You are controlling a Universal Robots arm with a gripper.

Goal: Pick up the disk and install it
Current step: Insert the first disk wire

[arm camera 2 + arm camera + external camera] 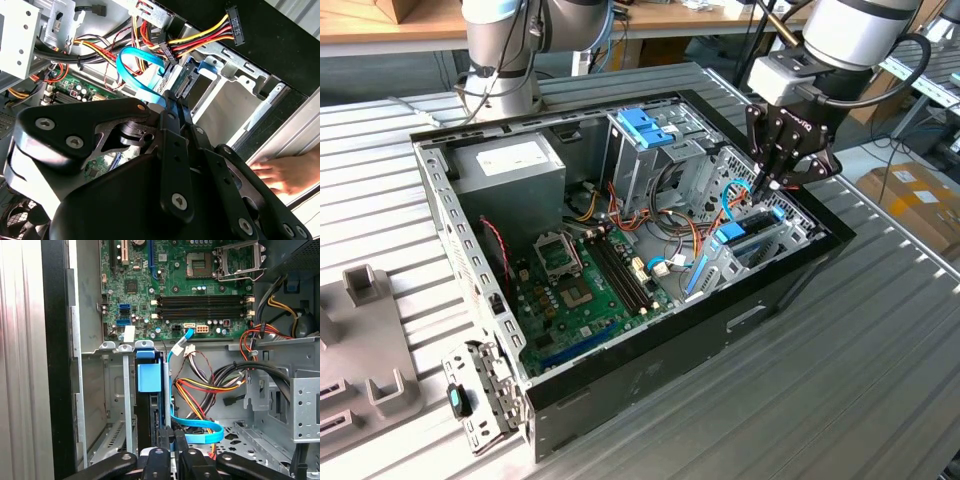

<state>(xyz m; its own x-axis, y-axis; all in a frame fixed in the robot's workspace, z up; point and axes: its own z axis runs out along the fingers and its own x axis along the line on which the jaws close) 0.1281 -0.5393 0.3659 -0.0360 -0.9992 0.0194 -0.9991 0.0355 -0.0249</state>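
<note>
The disk (pixel 752 232) stands on edge in the metal bay at the exterior view's right end of the open computer case. In the first wrist view its blue rail (pixel 149 371) shows from above, with the dark body running down into the slot. My gripper (pixel 767 185) hangs right above that bay. In both wrist views the gripper (pixel 171 437) has its two black fingers nearly closed, most likely with something held between them. The fingertips (pixel 172 102) sit close beside the disk's edge and next to a blue flat cable (pixel 197 432). I cannot tell whether they touch the disk.
A grey power-supply box (pixel 510 165), a drive cage with a blue bracket (pixel 645 125), the motherboard (pixel 575 285) and loose coloured cables (pixel 200 390) crowd the case. A person's hand (pixel 280 172) rests by the case wall. Grey fixtures (pixel 360 330) lie at the exterior view's left.
</note>
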